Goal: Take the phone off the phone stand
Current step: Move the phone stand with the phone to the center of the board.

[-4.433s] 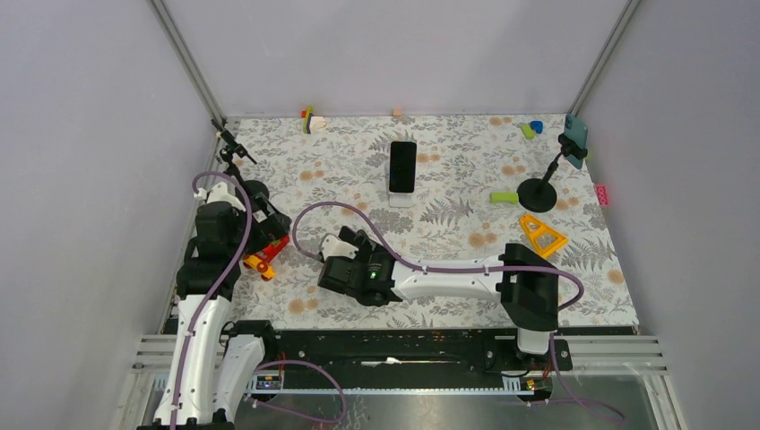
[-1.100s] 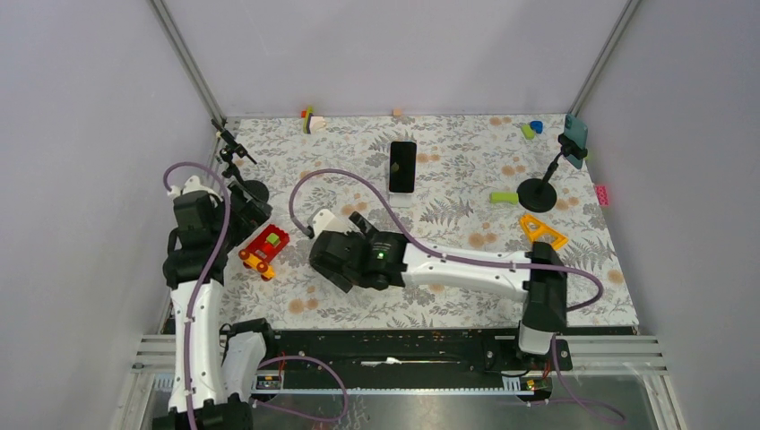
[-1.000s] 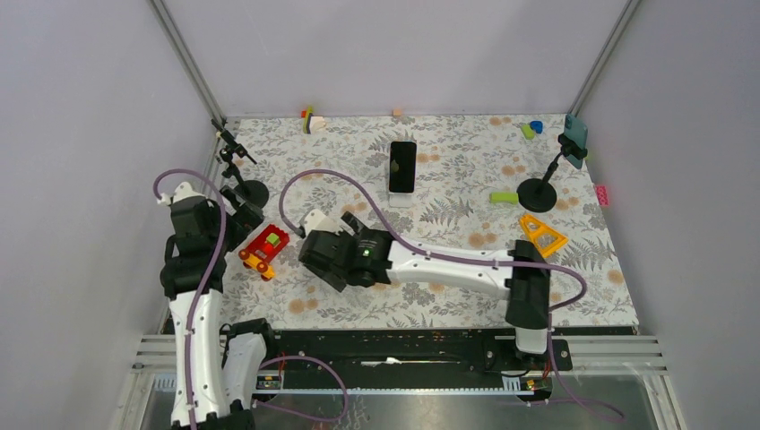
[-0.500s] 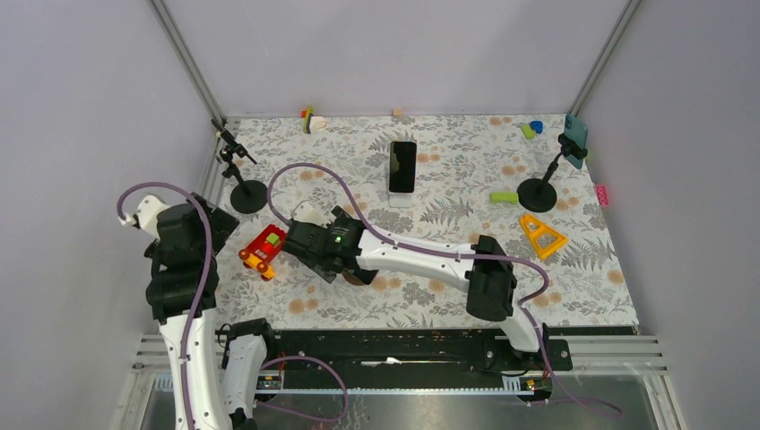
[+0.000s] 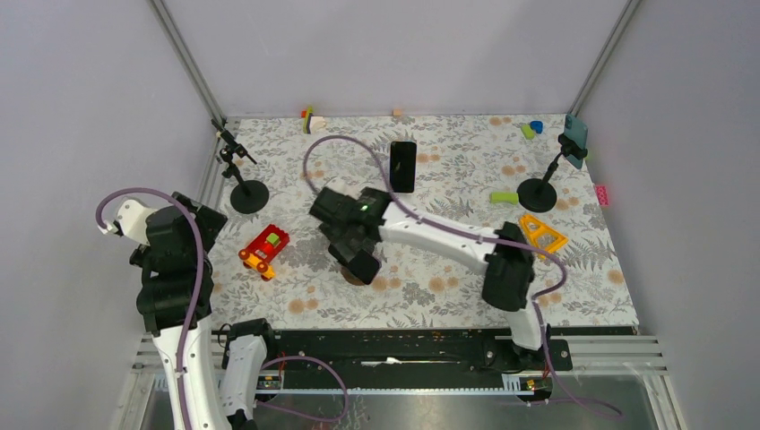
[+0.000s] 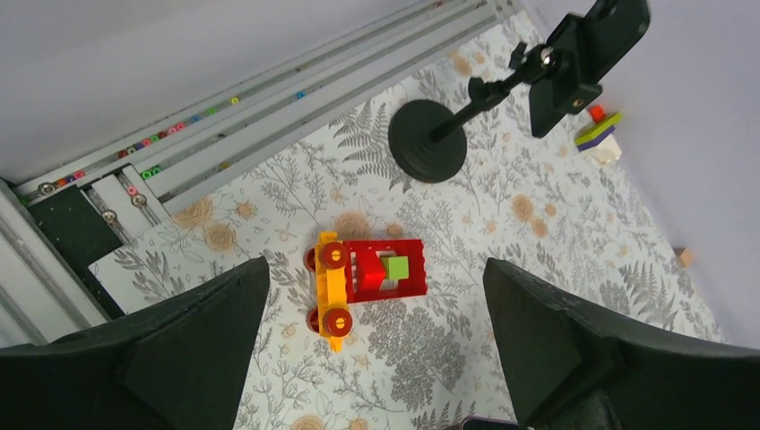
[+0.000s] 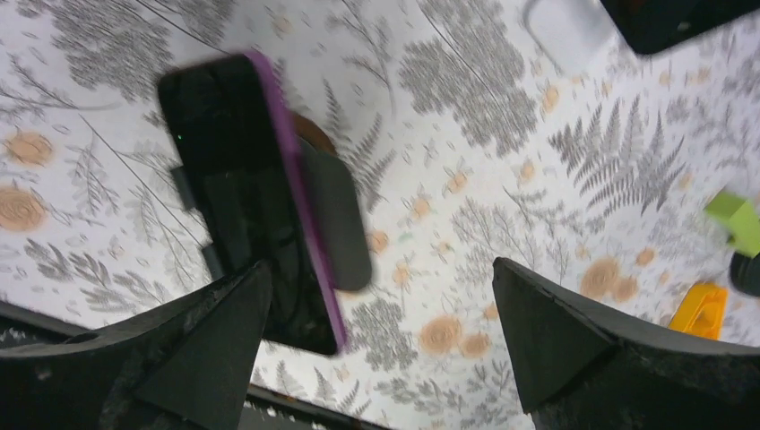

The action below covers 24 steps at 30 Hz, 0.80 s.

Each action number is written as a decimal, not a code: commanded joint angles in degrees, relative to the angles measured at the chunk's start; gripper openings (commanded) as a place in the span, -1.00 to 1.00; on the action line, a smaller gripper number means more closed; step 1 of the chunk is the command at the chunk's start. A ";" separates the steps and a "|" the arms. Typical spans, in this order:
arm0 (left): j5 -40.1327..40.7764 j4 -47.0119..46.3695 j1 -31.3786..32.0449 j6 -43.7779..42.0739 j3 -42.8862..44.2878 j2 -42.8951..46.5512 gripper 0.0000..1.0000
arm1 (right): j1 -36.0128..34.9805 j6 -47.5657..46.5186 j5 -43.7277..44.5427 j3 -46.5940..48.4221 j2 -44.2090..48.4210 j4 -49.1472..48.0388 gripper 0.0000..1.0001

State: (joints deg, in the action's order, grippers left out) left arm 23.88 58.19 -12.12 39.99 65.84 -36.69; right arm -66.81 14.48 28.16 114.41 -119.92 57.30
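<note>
A black phone in a purple case (image 7: 235,193) leans on a dark stand (image 7: 336,215) with a round brown base. In the top view this phone (image 5: 363,265) sits near the table's middle, just in front of my right gripper (image 5: 356,238). My right gripper (image 7: 376,358) is open and empty above the table, with the phone below and toward its left finger (image 7: 202,345). My left gripper (image 6: 376,358) is open and empty, high above a red and yellow toy car (image 6: 363,278). In the top view the left gripper (image 5: 184,235) is at the left edge.
A second black phone (image 5: 402,166) rests on a white stand at the back centre. A teal phone (image 5: 574,136) is clamped on a black tripod stand at the back right. Another black clamp stand (image 5: 247,193) stands at the left. A yellow triangle (image 5: 541,233) and green blocks lie on the right.
My right arm has moved a little up and toward the back and turned, uncovering the purple-cased phone on its stand. My left arm has pulled back toward the near left.
</note>
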 commanded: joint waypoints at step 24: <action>-26.80 -14.25 -0.15 -6.11 -7.50 -1.77 0.95 | 21.76 18.71 -50.71 -44.77 28.71 -46.88 0.23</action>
State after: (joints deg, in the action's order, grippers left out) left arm 2.59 48.69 -12.12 35.44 58.94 -38.09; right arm -46.30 31.44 -14.28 68.77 -89.01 18.06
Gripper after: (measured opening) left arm 0.980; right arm 0.632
